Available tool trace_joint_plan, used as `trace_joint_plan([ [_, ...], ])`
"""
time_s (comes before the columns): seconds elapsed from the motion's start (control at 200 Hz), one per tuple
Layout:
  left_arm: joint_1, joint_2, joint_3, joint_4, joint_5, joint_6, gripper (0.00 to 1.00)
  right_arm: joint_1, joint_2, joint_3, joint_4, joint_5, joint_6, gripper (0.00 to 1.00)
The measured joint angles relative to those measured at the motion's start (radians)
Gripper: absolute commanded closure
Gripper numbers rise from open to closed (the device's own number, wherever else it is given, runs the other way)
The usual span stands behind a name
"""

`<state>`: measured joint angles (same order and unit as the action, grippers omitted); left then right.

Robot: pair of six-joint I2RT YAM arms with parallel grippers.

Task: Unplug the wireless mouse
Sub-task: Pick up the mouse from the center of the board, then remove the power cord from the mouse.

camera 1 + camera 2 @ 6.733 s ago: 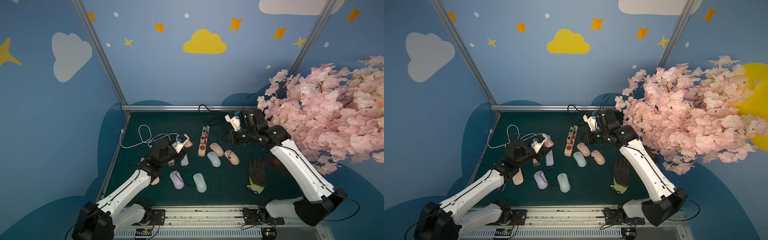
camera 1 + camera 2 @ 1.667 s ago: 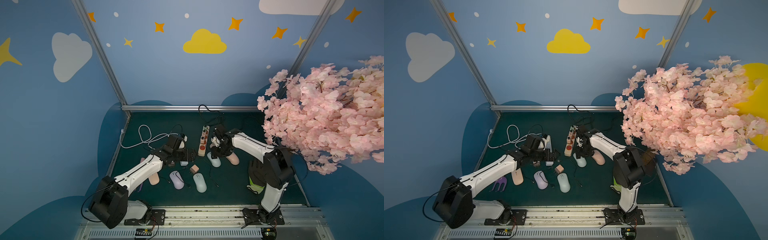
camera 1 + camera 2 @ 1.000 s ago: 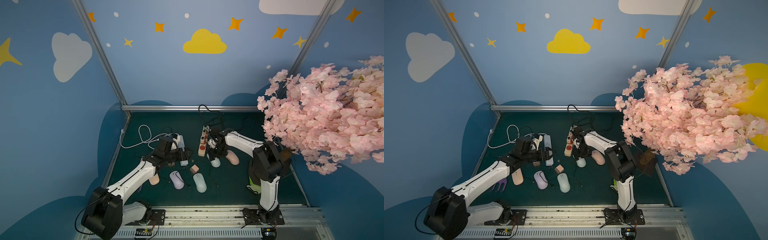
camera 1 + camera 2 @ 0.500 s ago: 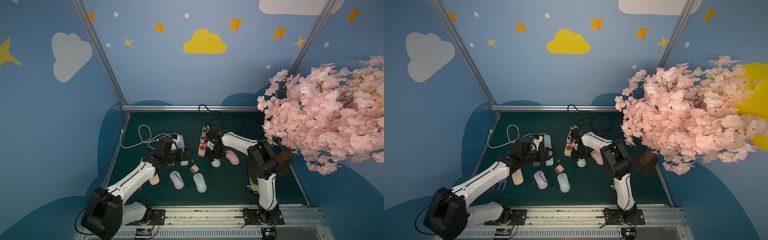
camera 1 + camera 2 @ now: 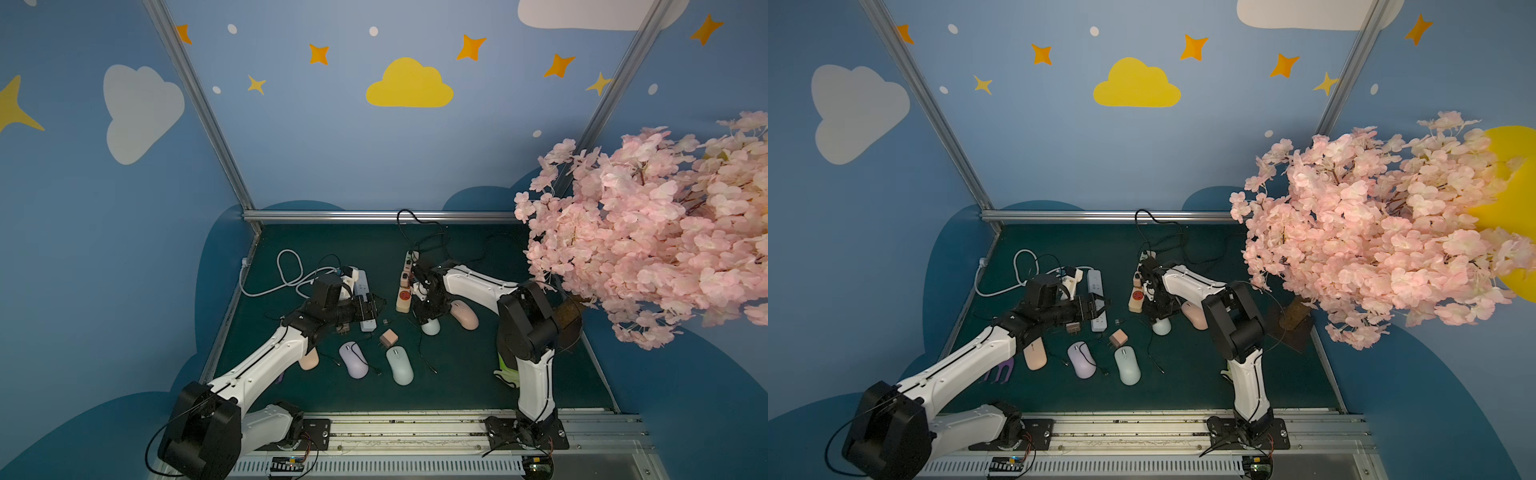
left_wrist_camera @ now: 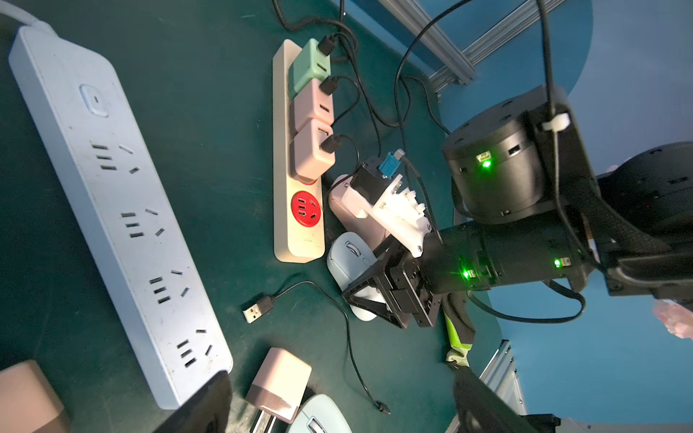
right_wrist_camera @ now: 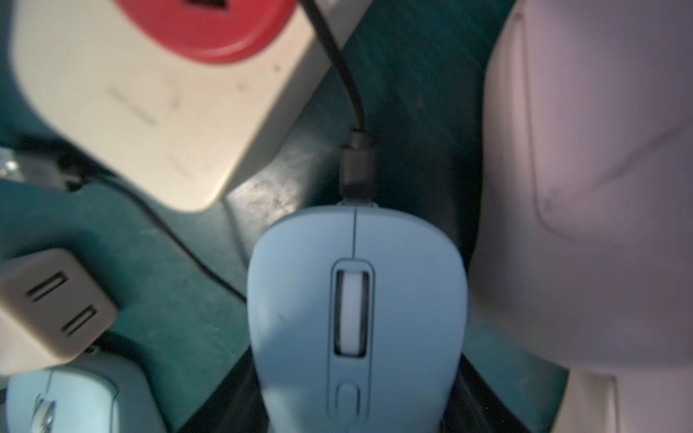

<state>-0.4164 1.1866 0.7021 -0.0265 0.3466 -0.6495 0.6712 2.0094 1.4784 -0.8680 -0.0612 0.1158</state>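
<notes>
- The wireless mouse, pale blue, lies on the green mat just off the end of the beige power strip. A pink mouse sits close alongside, and a black cable plug is seated in the blue mouse's nose.
- Your right gripper is down over the mouse with a finger on each flank. The wrist view does not show whether the pads are pressing on the shell.
- Your left gripper hangs spread wide and empty over the white power strip, well apart from the plug.
- Risk: nothing is on the plug. If you haul the mouse away alone, the cable will likely drag the beige strip or its chargers instead of letting go.
- Risk: the shell is smooth and rounded, so a squeeze may squirt it out. The pink mouse also crowds one finger.
- No bins or trays are in view. The beige strip carries three charger cubes, one green and two pink. Its red socket is empty.
</notes>
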Motion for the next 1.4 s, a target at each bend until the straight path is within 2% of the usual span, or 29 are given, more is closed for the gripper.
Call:
trace_joint_plan([
  [0.32,-0.009,0.158,-0.013,0.223,0.103,-0.096,0.20,0.012,-0.232,-0.159,0.109,-0.065,0.008,1.00],
  [0.726,-0.096,0.263,0.091,0.248,0.104,-0.097,0.35,0.018,-0.384,-0.280,0.293,-0.169,0.022,1.00],
  [1.136,-0.104,0.387,0.201,0.251,0.090,-0.087,0.45,0.028,-0.405,-0.294,0.325,-0.206,0.019,1.00],
  [1.397,-0.104,0.437,0.254,0.241,0.090,-0.074,0.57,0.034,-0.426,-0.306,0.323,-0.204,0.019,1.00],
])
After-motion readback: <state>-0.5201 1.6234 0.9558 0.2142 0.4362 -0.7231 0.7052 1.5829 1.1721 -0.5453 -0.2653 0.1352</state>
